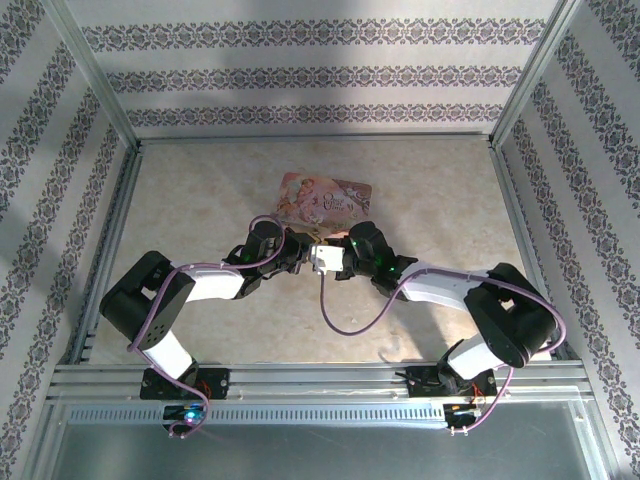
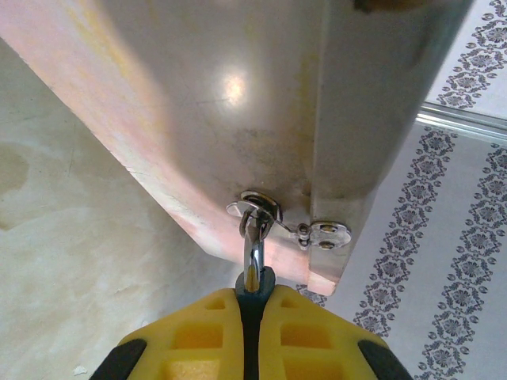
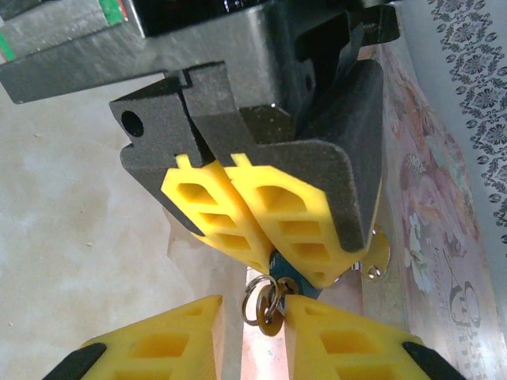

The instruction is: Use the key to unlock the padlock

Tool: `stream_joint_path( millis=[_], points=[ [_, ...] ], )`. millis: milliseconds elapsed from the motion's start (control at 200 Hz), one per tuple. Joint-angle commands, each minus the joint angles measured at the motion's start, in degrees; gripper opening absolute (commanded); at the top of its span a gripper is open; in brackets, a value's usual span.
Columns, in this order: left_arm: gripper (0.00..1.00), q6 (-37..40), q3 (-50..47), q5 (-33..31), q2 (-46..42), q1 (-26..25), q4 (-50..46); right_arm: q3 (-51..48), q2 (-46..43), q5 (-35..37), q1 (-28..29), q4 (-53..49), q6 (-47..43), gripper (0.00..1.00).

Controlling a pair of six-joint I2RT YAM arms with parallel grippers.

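The padlock (image 2: 255, 285) is tiny, with a blue body and a silvery shackle (image 2: 253, 245) hooked through the hasp (image 2: 321, 233) of the pink tin box (image 2: 198, 119). My left gripper (image 2: 255, 296) is shut on the blue body. In the right wrist view the key (image 3: 269, 315) sticks out of the padlock (image 3: 283, 273) with a wire ring hanging on it. My right gripper (image 3: 253, 307) stands around the key, jaws narrow. One fingertip (image 3: 317, 324) is at the key; the other stands apart from the ring. From above, both grippers (image 1: 303, 250) (image 1: 330, 258) meet at the box's near edge.
The pink picture-printed tin box (image 1: 325, 198) lies on the beige table (image 1: 200, 200), just beyond the grippers. Patterned walls (image 1: 300, 80) close in the back and both sides. A purple cable (image 1: 335, 320) loops off the right arm over the table.
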Motion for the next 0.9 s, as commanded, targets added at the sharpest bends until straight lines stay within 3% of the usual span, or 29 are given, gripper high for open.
stream_joint_path(
  millis=[0, 430, 625, 895],
  points=[
    [0.0, -0.9, 2.0, 0.5, -1.6, -0.9, 2.5, 1.6, 1.0, 0.7, 0.3, 1.5, 0.4, 0.24],
    [0.0, -1.2, 1.8, 0.5, -1.4, -0.9, 3.1, 1.5, 2.3, 2.8, 1.2, 3.0, 0.6, 0.12],
    [0.0, -1.3, 1.7, 0.5, -1.5, -0.9, 3.3, 1.0, 2.5, 3.9, 1.7, 3.6, 1.0, 0.0],
    [0.0, -1.4, 1.5, 0.4, -1.5, -0.9, 3.5, 0.4, 2.3, 4.8, 2.1, 4.9, 2.4, 0.0]
  ],
)
